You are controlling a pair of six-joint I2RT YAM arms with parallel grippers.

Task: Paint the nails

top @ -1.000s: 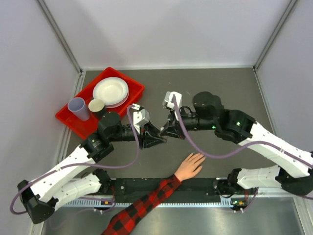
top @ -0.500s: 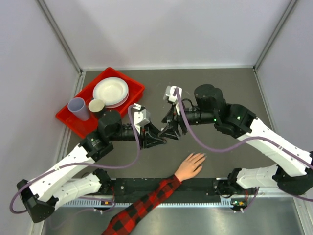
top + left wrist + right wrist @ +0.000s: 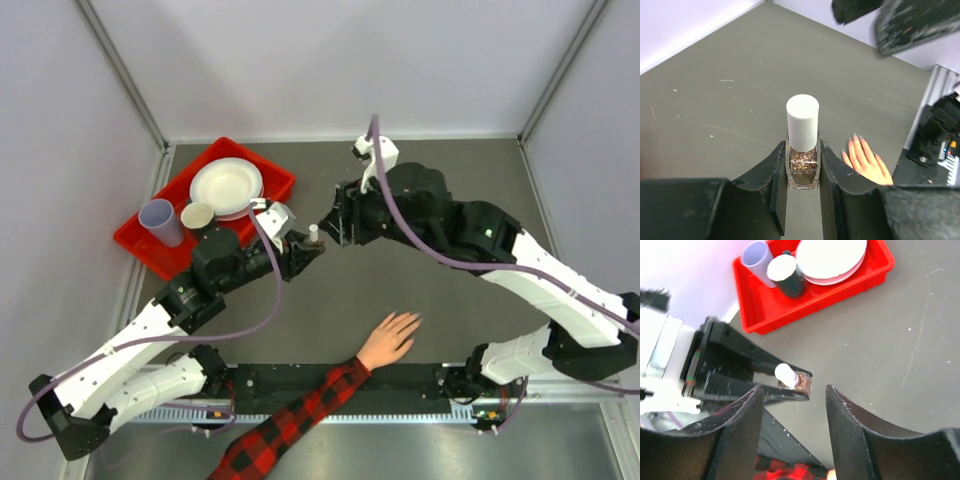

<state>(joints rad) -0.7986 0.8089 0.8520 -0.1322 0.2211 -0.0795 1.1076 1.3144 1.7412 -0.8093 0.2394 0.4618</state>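
While my left hand point(image 3: 801, 150) is clamped on the glass body of a small nail-polish bottle point(image 3: 803, 169), holding it upright with its white cap point(image 3: 802, 121) standing clear above my fingertips, my right hand point(image 3: 793, 388) hangs just in front of it with its fingers spread apart and nothing between them. From the right wrist the bottle sits just ahead of that gap and the cap is not yet touched. The nails point(image 3: 855, 136) I am to paint are the tiny pale tips of the person's hand point(image 3: 390, 340), which lies flat on the tabletop point(image 3: 450, 180) with its fingers spread. It is well apart from both my hands, back toward my bases, and from my left wrist it shows beyond and to the right of the bottle. A red-and-black plaid sleeve point(image 3: 300, 420) runs back from it. I judge the bottle light, rigid and slick, with glass that could crack or slip under a careless squeeze, so the low grip on its flat sides suits it. The cap looks smooth and round, so I would take it square across its sides, high enough to clear my left fingers, and twist gently. The nails are small targets on soft, living fingers and call for a very light touch.
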